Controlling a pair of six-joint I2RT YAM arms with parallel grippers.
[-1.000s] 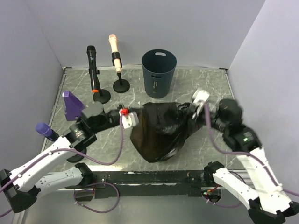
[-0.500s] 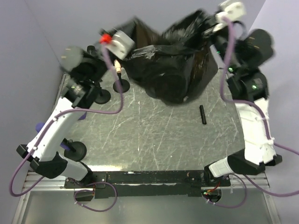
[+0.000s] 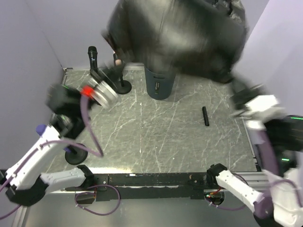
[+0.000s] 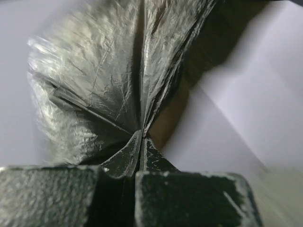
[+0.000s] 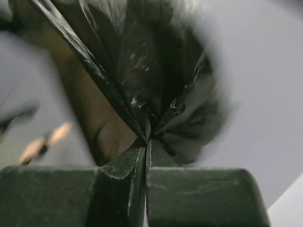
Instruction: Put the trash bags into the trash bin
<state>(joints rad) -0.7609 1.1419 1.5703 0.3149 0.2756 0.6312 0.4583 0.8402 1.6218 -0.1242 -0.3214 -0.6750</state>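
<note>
1. Nearest the arms, no bag lies on the visible part of the table point(image 3: 156, 142). A small black stick point(image 3: 205, 116) rests right of centre; I cannot tell what it is.
2. The left gripper point(image 4: 141, 138) is clamped tight on a pleat of black film, which fans out from between its closed tips.
3. The right gripper point(image 5: 147, 142) is pinched closed on another fold of the same film.
4. The bag point(image 3: 180, 38) hangs between the two grippers, high off the table. In the top view it is a big blurred dark mass across the far side.
5. The bin point(image 3: 158, 86) stands upright at the far edge by the wall, just right of the mic stands point(image 3: 124, 86). Only its lower wall shows, since the bag hides the rim. Whether the bag's bottom is above the mouth or beside it cannot be told.
6. Judged progress: the grasp and lift look done, and the load is up near the bin.
7. Judged to be left: centre it over the mouth, lower it in, then let go on both sides. Only one dark mass can be made out, so I cannot say how many bags it holds.
</note>
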